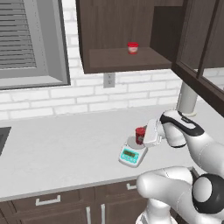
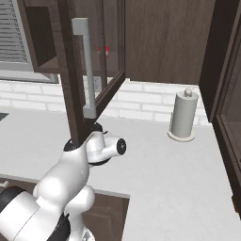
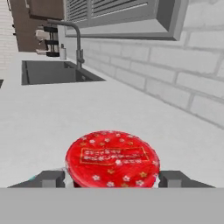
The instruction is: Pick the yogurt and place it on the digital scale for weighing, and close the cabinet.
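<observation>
Dark brown wooden wall cabinet with glass-panelled doors [image 1: 127,35]: stands open, above and beyond the gripper. In the right base view its door [image 2: 96,61] swings out over the arm, long vertical metal handle [image 2: 87,70] facing the camera. Closing not yet done.

Pale grey speckled counter [image 1: 65,148]: runs under the gripper; past it, further along the wall in the hand view, a steel sink with a curved tap [image 3: 57,70].

White cylindrical paper towel roll on its stand [image 2: 182,115]: well off to the arm's right, seen from the right base camera.

Small white digital scale with round grey platter and teal front panel [image 1: 132,154]: directly below the gripper.

Yogurt, small dark red cylinder with a brighter red patterned top [image 1: 140,135]: upright on the platter, between the fingers.

Shorter red-and-white cup [image 1: 132,47]: on the cabinet shelf, high above the gripper.

Gripper [image 3: 113,178]: in the hand view a dark finger tip [image 3: 52,178] shows on either side of the lid; contact cannot be read, so release or grip is undecided.

Judgement: placing step at its end. Next move calls for a clean retreat without tipping the yogurt, then a reach to the door.
</observation>
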Tool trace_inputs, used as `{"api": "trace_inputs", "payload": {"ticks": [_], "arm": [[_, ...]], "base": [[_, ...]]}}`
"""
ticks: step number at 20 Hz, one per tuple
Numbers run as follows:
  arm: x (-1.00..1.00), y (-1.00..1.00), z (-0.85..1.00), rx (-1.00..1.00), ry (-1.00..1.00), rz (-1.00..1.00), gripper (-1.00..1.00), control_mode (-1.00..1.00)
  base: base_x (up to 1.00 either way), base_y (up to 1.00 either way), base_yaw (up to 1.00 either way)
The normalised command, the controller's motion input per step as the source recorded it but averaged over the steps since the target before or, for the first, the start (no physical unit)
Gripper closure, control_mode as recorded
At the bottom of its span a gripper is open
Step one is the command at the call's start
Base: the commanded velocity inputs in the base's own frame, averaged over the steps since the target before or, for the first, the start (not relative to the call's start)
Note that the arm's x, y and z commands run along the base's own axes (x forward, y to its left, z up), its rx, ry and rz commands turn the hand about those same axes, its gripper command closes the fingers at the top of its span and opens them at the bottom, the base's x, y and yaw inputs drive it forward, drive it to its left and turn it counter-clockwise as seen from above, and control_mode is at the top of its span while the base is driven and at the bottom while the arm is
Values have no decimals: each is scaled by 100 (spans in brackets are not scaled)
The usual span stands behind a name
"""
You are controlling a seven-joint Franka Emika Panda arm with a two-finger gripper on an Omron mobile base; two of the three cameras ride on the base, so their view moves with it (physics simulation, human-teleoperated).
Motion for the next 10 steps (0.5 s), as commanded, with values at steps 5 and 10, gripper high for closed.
{"api": "trace_inputs", "payload": {"ticks": [5, 10], "arm": [[0, 0, 0, 0, -1, 0, -100, -100], [-6, -12, -3, 0, -4, 0, -100, -100]], "base": [[0, 0, 0], [0, 0, 0]]}}
